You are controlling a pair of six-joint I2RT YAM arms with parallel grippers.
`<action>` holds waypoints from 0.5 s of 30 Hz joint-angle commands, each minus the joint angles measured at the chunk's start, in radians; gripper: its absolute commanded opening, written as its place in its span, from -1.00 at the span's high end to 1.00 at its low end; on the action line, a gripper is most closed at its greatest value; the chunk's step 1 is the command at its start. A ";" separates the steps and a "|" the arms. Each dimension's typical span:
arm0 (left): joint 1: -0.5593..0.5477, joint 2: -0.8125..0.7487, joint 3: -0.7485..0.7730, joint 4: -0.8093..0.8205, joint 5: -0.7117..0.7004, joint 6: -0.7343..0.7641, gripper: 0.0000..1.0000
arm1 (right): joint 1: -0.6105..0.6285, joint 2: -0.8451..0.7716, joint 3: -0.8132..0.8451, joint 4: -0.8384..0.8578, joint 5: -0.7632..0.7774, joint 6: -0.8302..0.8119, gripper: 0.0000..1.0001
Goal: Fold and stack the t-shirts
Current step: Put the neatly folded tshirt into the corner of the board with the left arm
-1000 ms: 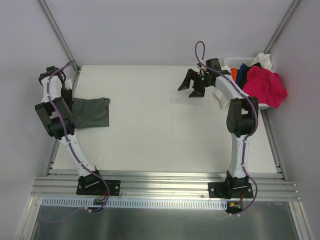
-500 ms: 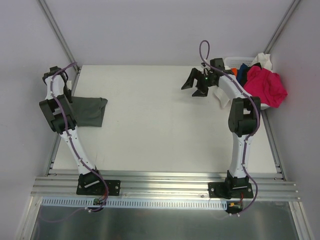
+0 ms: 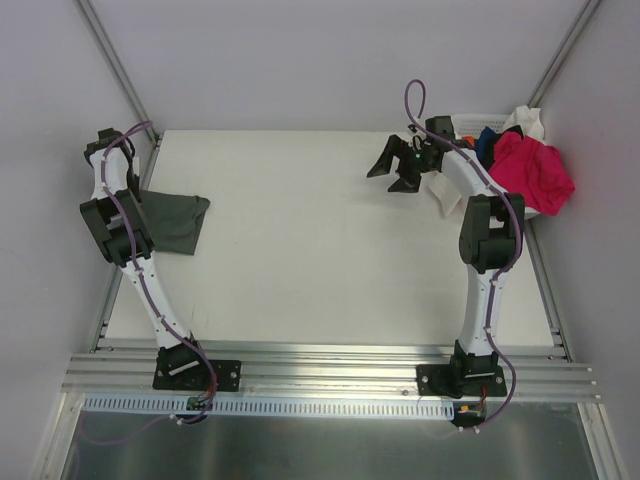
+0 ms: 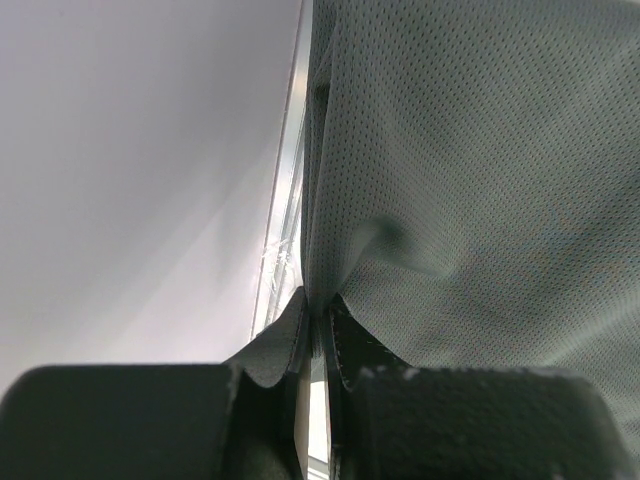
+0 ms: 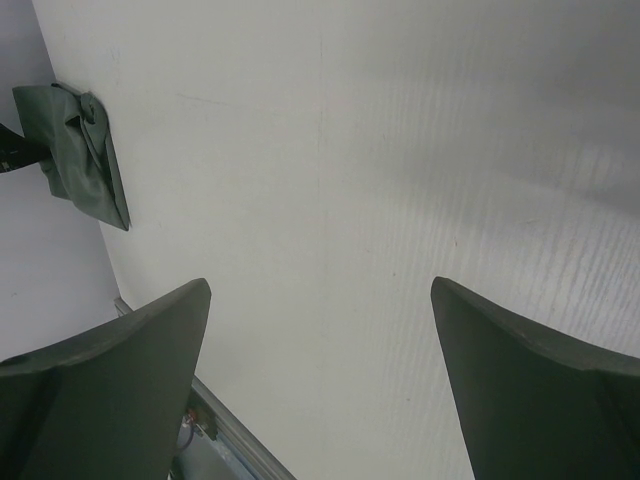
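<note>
A folded dark charcoal grey t-shirt (image 3: 176, 218) lies at the table's left edge. It fills the left wrist view (image 4: 480, 170) and shows small in the right wrist view (image 5: 80, 150). My left gripper (image 4: 318, 310) is shut on its edge, by the left rail; in the top view the left gripper (image 3: 132, 196) is largely hidden under the arm. My right gripper (image 3: 393, 170) hangs open and empty over the table's far right; it also shows in its own view (image 5: 320, 290). A magenta-pink t-shirt (image 3: 528, 172) drapes over the basket, with navy, orange and white shirts (image 3: 484, 142) behind it.
The white plastic basket (image 3: 462, 124) stands at the far right corner, close behind the right gripper. Metal rails (image 3: 300, 365) run along the near edge. Grey walls close in the left and right sides.
The left gripper has pulled the grey t-shirt further left towards the table's edge. The right gripper has moved slightly right and back towards the basket, still open.
</note>
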State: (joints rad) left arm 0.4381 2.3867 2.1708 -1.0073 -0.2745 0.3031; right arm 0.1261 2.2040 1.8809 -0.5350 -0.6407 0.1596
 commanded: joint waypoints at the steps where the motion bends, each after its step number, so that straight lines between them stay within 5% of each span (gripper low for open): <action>1: -0.001 0.009 0.032 -0.016 -0.040 -0.005 1.00 | -0.006 -0.055 0.004 0.015 -0.024 0.005 -0.95; 7: -0.001 0.012 0.032 -0.016 -0.049 -0.021 0.97 | -0.005 -0.059 0.000 0.017 -0.025 0.003 -0.95; 9: -0.001 0.012 0.032 -0.014 -0.051 -0.024 0.73 | -0.005 -0.059 -0.002 0.015 -0.024 -0.005 -0.95; 11: -0.004 0.009 0.030 -0.014 -0.057 -0.032 0.14 | -0.003 -0.064 -0.003 0.013 -0.022 -0.006 -0.96; 15: -0.010 -0.017 0.014 -0.014 -0.061 -0.045 -0.35 | -0.003 -0.064 -0.006 0.012 -0.024 -0.008 -0.96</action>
State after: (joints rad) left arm 0.4377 2.3886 2.1708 -1.0061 -0.3023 0.2764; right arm 0.1257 2.2040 1.8744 -0.5350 -0.6418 0.1585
